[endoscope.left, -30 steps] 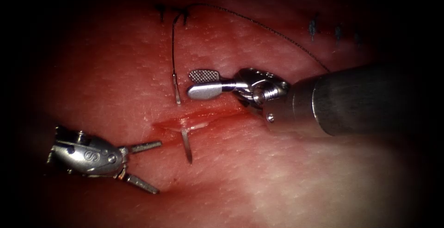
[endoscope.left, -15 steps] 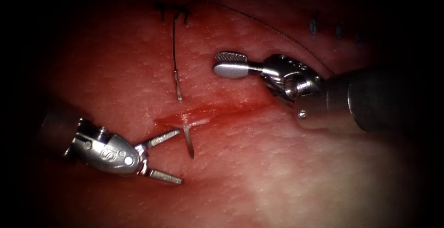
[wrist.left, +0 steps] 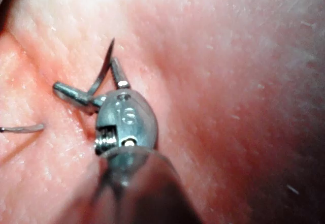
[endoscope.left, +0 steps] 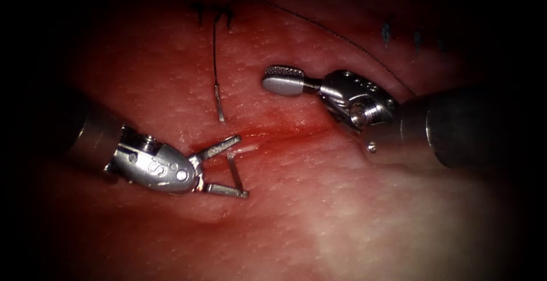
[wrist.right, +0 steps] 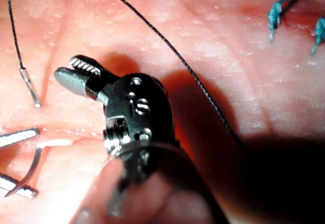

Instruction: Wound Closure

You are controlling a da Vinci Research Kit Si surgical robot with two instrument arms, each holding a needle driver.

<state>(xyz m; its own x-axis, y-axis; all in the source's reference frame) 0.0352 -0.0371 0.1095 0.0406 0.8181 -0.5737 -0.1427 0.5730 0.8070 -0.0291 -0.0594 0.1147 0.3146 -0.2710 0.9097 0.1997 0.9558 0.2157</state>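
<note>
Tissue under spread left claw

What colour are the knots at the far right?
Teal-blue knots, clearest in the right wrist view.

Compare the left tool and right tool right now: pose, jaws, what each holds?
The left tool sits below the cut with jaws spread wide around the needle tip sticking out of the tissue; the right tool sits above the cut, jaws parted, nothing between them. Both hold nothing. The thread lies loose.
</note>
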